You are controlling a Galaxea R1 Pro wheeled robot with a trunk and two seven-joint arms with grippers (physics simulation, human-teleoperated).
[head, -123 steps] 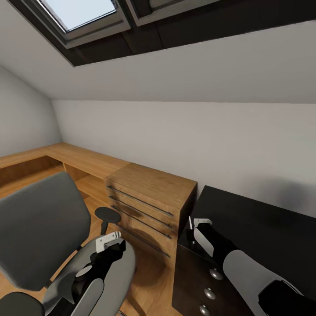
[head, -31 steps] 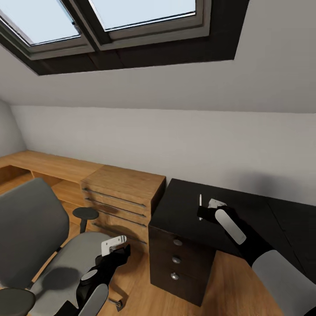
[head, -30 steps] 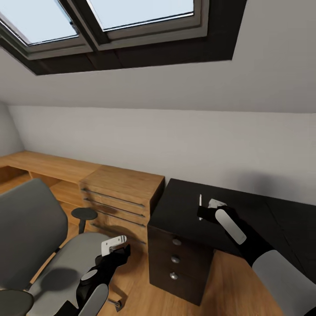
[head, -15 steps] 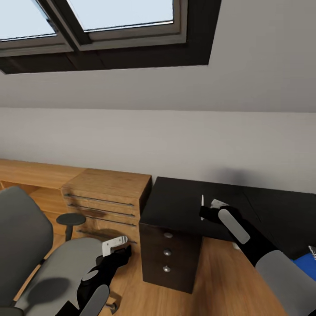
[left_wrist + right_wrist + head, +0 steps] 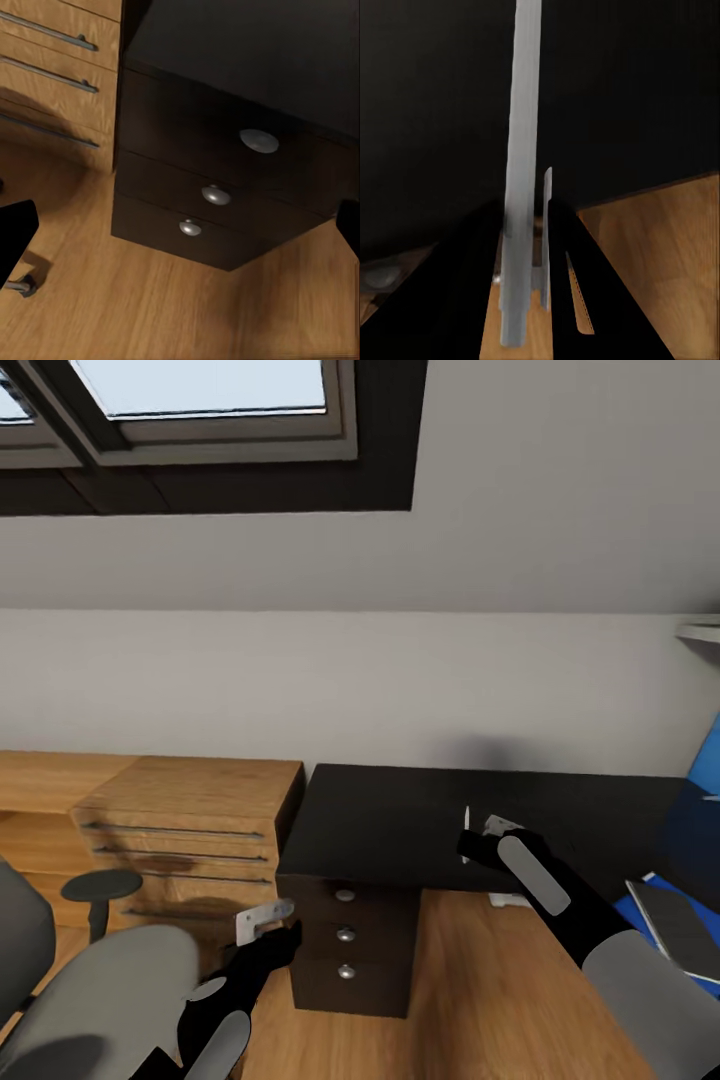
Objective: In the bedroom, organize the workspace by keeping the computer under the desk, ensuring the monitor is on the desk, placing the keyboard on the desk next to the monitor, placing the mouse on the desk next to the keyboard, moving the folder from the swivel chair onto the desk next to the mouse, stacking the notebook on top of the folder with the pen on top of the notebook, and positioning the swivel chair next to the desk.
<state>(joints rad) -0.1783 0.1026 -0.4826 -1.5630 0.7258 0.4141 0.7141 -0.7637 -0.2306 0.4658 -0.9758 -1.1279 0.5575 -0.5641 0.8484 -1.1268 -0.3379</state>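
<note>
My right gripper [image 5: 468, 842] is shut on the pen [image 5: 466, 821], a thin pale stick held upright over the glossy black top of the desk [image 5: 400, 810]. The right wrist view shows the pen [image 5: 523, 150] clamped between the dark fingers [image 5: 472, 285]. At the right edge of the head view lies the blue folder [image 5: 645, 900] with the grey notebook [image 5: 682, 926] on it. My left gripper [image 5: 266, 922] is open over the floor to the right of the grey seat of the swivel chair [image 5: 90, 1000], facing the desk's drawer unit [image 5: 217, 195].
A light-wood cabinet [image 5: 190, 800] with long bar handles stands left of the desk's three-drawer unit [image 5: 345, 935]. A blue panel [image 5: 705, 800] rises at the far right. A small white object [image 5: 510, 900] lies by my right forearm. Sloped ceiling and skylight [image 5: 200, 385] above.
The whole view has swung to the right, so the chair slid toward the left edge and the folder with the notebook came into view. Both arms keep their poses, with the pen still held.
</note>
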